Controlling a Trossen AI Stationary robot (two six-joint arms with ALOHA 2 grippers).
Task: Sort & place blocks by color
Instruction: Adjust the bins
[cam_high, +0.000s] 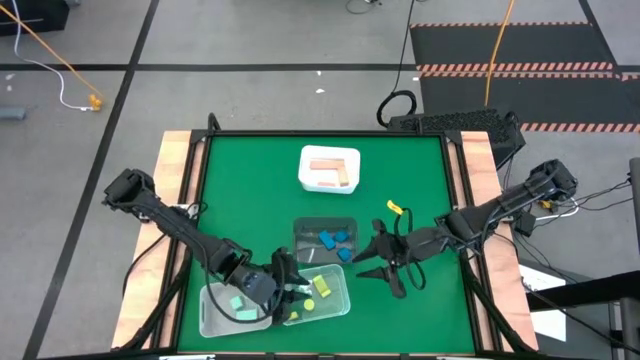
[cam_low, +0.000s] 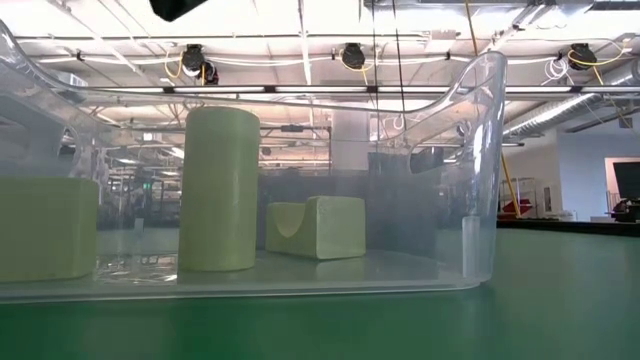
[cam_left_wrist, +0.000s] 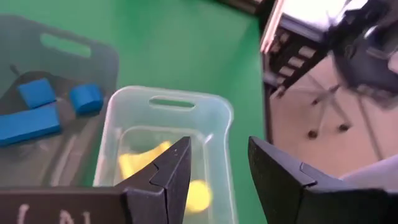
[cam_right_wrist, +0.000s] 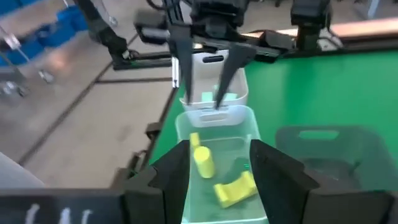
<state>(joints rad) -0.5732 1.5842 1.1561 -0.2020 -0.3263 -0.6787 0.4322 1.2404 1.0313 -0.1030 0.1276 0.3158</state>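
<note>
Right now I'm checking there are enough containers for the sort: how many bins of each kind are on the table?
White bin: 1
Dark bin: 1
Clear bins: 2
Total: 4

No readable text or labels.

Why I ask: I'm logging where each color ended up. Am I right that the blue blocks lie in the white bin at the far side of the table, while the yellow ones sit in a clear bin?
Not quite. The blue blocks lie in the dark bin at mid-table, as the high view shows. The white bin at the far side holds tan blocks. The yellow blocks do sit in a clear bin.
</note>
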